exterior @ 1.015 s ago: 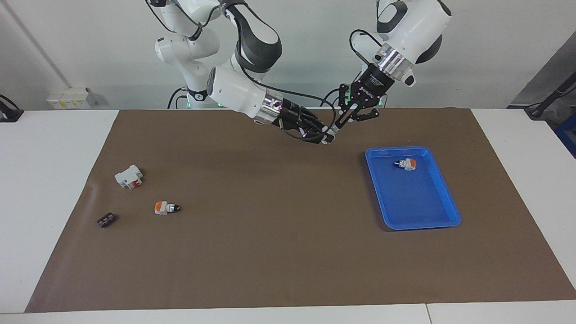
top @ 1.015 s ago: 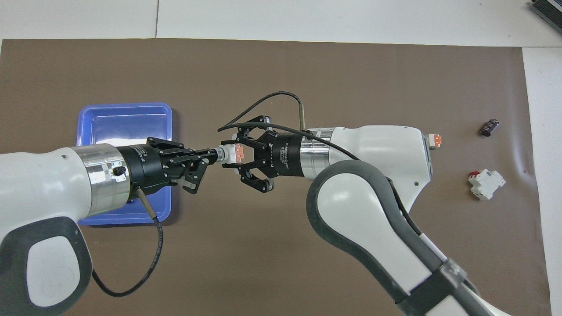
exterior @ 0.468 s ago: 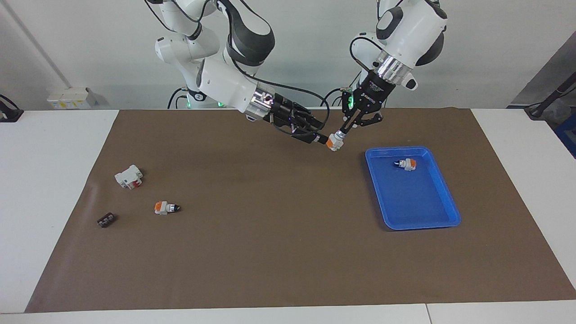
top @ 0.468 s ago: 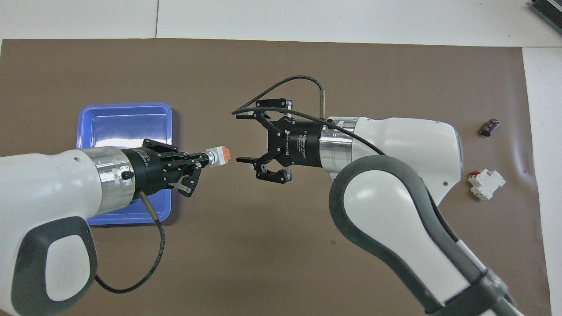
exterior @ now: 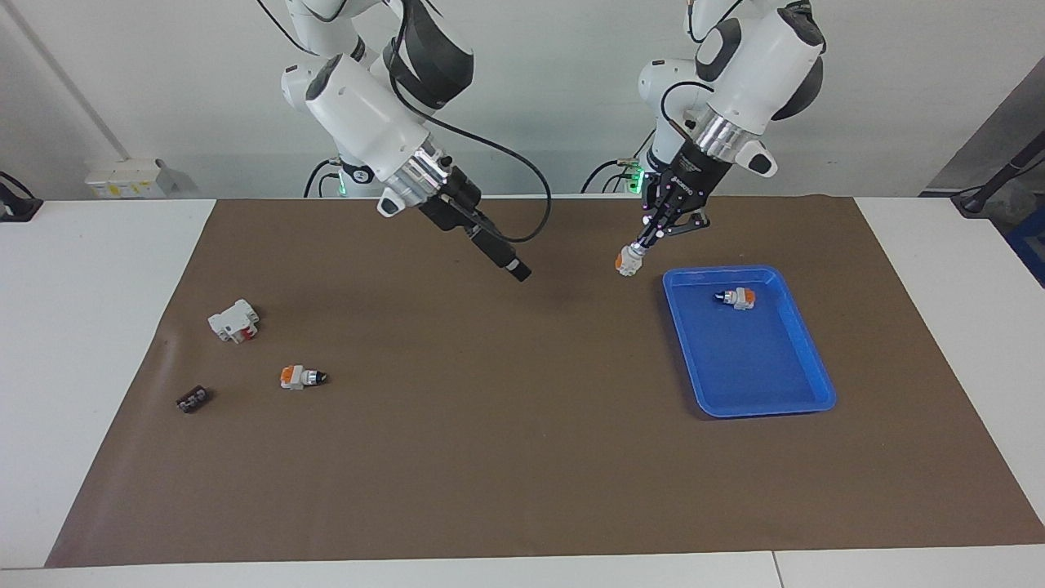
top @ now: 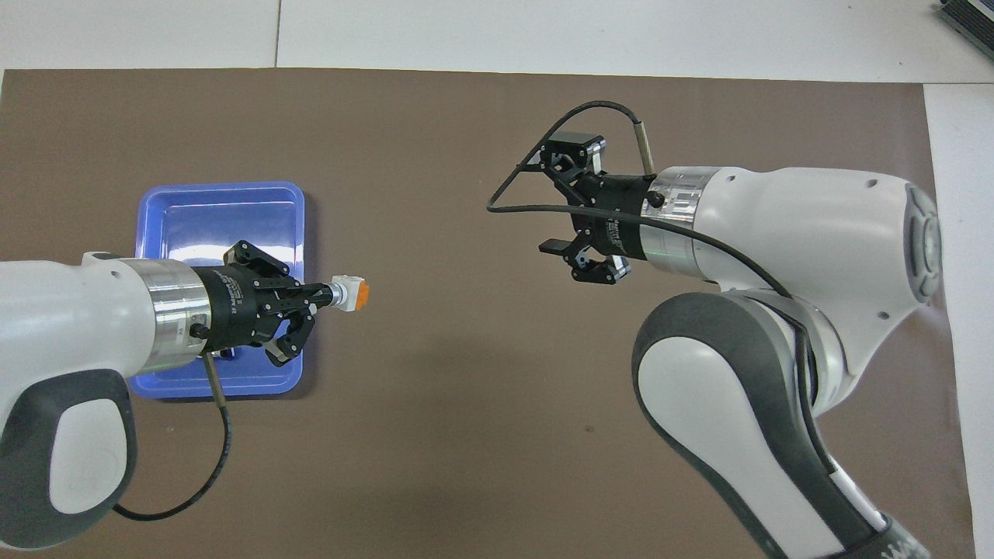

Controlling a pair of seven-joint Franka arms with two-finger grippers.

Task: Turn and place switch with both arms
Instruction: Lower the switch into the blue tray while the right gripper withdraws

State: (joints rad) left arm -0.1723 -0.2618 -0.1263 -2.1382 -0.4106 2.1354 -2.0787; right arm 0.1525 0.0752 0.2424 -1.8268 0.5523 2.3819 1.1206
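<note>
Gripping switch [exterior: 627, 261] by knob end only, left claw [exterior: 641, 247] shut, beside tray [exterior: 804, 363]; may slip. Right claw [top: 561, 194] wide open, empty, over mat.

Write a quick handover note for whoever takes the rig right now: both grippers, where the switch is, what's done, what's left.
Left gripper: shut on the switch, up in the air over the brown mat, just beside the blue tray, orange end pointing away from the fingers.
Right gripper: open, empty, raised over the middle of the mat.
Done: the switch is in the left gripper alone.
Left: set it down in the tray, where a similar switch already lies.
Untouched at the right arm's end: another switch, a white block, a small black part.
</note>
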